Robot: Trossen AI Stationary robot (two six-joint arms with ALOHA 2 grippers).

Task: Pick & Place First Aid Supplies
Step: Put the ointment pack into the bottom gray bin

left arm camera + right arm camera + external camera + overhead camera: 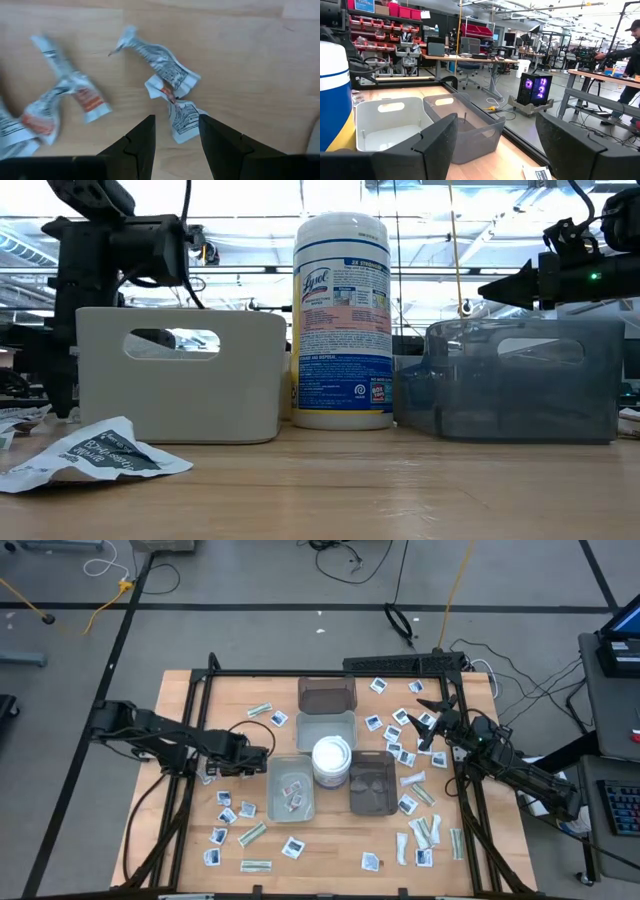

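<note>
Small flat first aid packets [405, 755] lie scattered over the wooden table on both sides of the trays, and a few lie in the near grey tray [291, 802]. My left gripper [176, 125] points down, open, just left of that tray [262, 756]. Its fingers stand on either side of the end of a crumpled white packet [182, 119] lying on the wood, without touching it. More crumpled packets [65, 95] lie beside it. My right gripper [432, 718] hangs open and level above the table's right side, holding nothing [496, 120].
A white wipes tub [331, 760] stands in the middle, with a grey tray [325, 727] and a dark tray [327, 693] behind it and another dark tray [371, 785] to its right. A black frame [200, 690] runs round the table. A crumpled packet [90, 455] lies near the front edge.
</note>
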